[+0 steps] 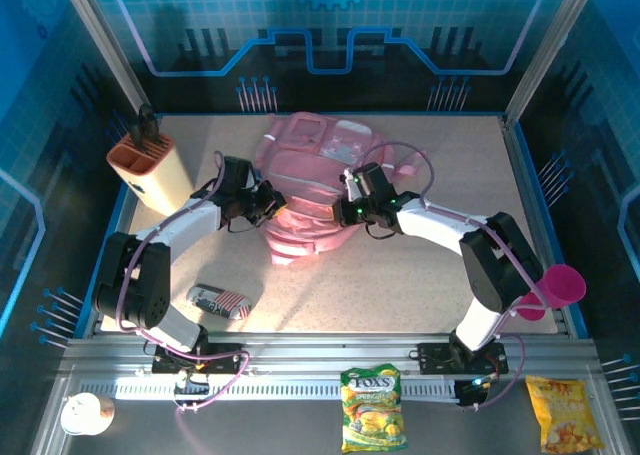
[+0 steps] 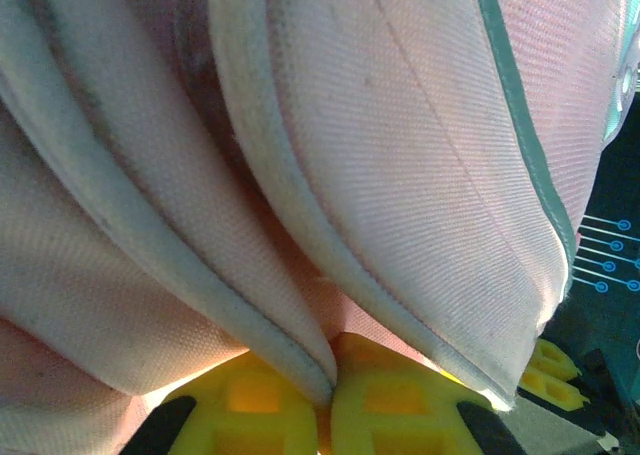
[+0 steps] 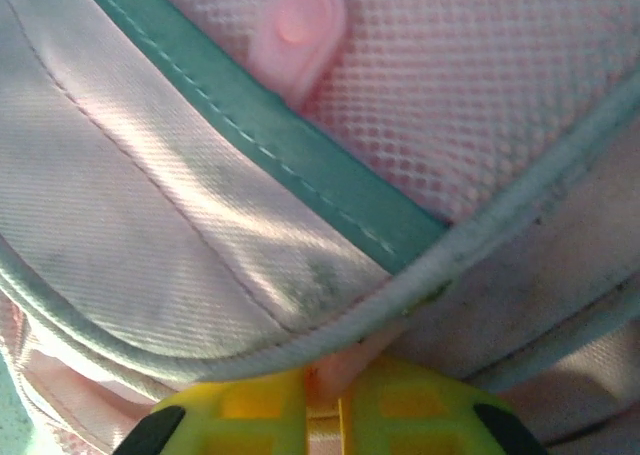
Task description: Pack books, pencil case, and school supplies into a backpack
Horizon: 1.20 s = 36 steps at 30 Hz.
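The pink backpack [image 1: 310, 170] lies crumpled in the middle of the table. My left gripper [image 1: 268, 203] meets its left side, and in the left wrist view the yellow fingers [image 2: 250, 415] are shut on a piped fold of backpack fabric [image 2: 400, 175]. My right gripper [image 1: 345, 208] meets its right side, with its fingers [image 3: 420, 415] shut on a pink bit of the backpack [image 3: 345, 365] below a teal-edged mesh pocket [image 3: 450, 105]. The printed pencil case [image 1: 218, 301] lies near the front left, apart from both grippers. The books are out of view.
A beige holder with an orange top [image 1: 150, 170] stands at the back left with dark items in it. A pink cup [image 1: 562, 287] sits at the table's right edge. Two snack bags [image 1: 372, 407] [image 1: 563, 413] and a white object [image 1: 85, 413] lie below the front rail.
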Motion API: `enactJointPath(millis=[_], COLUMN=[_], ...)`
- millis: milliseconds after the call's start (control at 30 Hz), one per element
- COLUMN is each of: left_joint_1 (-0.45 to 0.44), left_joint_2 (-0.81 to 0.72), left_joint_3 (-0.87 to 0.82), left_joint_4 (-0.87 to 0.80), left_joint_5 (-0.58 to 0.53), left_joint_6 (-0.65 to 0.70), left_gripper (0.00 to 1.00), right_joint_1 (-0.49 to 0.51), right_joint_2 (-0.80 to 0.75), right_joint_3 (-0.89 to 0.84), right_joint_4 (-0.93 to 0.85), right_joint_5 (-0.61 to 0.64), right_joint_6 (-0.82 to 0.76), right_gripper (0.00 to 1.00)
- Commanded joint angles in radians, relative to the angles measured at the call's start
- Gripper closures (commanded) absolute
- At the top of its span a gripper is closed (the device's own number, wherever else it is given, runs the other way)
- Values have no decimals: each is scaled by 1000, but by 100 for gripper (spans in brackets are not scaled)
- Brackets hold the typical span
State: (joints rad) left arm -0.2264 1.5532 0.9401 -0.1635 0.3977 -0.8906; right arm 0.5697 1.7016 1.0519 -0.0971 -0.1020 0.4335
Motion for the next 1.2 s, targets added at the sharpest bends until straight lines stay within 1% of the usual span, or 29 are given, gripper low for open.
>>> enactJointPath(millis=[0,200,300,433,500,533,667,767,1000,1167], left_joint_1=[-18,-18,-18,-18,-18,-18,-18,-18,-17,-17], left_joint_2=[-3,5,8,8,6,6,2,5,11,11], left_joint_3=[25,31,35,37,38,38,37,40,43,42], left_joint_4=[13,15,14,13,11,12,8,8,10,10], left_joint_5=[73,73,74,75,74,73,73,71,74,76], left_joint_6=[19,19,18,19,20,21,22,22,19,18], left_gripper=[96,96,96,96,96,96,96,96,96,96], right_joint_1=[1,0,1,-5,-11,-15,-21,-22,-27,-27], right_joint_2=[-53,-90,-99,-94,-91,-89,-101,-115,-57,-18], right_joint_3=[-18,-52,-57,-56,-53,-48,-40,-43,16,50], right_joint_4=[11,-22,-19,-22,-36,-47,-77,-60,-79,-93], right_joint_5=[99,165,154,125,129,140,165,144,142,138], right_joint_6=[-15,-22,-48,-95,-105,-107,-121,-140,-159,-161], right_gripper=[90,95,98,98,95,91,68,60,60,67])
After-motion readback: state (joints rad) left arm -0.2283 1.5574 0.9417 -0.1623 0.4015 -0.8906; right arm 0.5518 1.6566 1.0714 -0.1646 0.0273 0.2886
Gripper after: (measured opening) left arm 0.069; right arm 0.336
